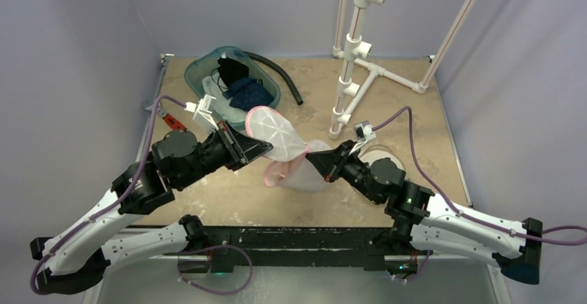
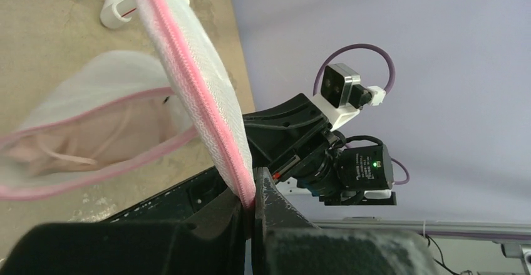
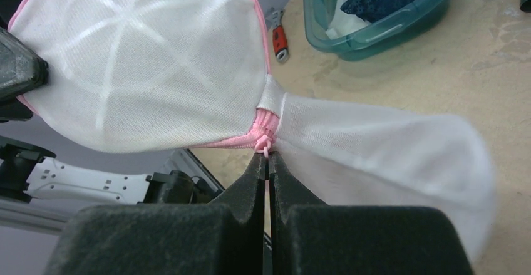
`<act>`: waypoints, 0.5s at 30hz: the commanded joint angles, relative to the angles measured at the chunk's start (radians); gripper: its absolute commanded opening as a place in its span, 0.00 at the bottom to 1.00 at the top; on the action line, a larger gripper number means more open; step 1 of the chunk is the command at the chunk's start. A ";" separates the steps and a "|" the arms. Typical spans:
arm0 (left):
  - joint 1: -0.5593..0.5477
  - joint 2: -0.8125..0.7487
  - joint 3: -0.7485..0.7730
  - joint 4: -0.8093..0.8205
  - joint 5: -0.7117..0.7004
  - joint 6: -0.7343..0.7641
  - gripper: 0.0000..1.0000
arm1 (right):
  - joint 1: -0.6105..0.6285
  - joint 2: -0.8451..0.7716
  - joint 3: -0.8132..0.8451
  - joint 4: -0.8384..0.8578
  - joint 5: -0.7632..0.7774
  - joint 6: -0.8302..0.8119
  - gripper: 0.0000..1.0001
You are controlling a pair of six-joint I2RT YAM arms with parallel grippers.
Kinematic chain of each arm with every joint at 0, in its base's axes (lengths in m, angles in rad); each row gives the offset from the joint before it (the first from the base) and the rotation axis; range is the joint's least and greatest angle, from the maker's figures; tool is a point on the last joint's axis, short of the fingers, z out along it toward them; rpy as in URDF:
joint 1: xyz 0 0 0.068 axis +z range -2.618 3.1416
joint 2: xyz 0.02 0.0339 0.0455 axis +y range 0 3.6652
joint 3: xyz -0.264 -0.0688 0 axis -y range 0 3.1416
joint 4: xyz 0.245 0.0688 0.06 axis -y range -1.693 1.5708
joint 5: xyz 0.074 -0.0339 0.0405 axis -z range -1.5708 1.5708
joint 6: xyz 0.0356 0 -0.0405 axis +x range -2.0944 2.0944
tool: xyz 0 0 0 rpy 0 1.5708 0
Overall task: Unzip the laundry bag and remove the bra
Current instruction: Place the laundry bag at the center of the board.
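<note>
Pinching with fingers of left gripper (image 2: 253, 193) the pink zipper edge of mesh laundry bag (image 1: 273, 129); with right gripper (image 3: 268, 161), pressed shut on zipper pull (image 3: 265, 143). Stretched between arms over table (image 1: 415, 110), gaping open, pale bra (image 2: 75, 150) inside.

Both arms were stretched inward from their bases, elbows low and wide, wrists angled toward each other. Left gripper (image 1: 268, 149) had its jaws clamped on the bag (image 1: 273, 129) edge, right gripper (image 1: 313, 156) was pinched tight on the zip pull (image 3: 265, 145).
</note>
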 commanded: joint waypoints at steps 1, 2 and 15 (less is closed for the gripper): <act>0.006 -0.052 -0.014 0.008 -0.055 0.014 0.05 | -0.017 -0.014 0.020 -0.097 0.133 -0.035 0.00; 0.006 -0.056 -0.040 0.009 -0.064 0.009 0.13 | -0.017 -0.014 0.021 -0.102 0.126 -0.045 0.00; 0.006 -0.033 -0.270 0.107 -0.150 -0.015 0.30 | -0.017 -0.051 -0.130 -0.135 -0.028 0.014 0.00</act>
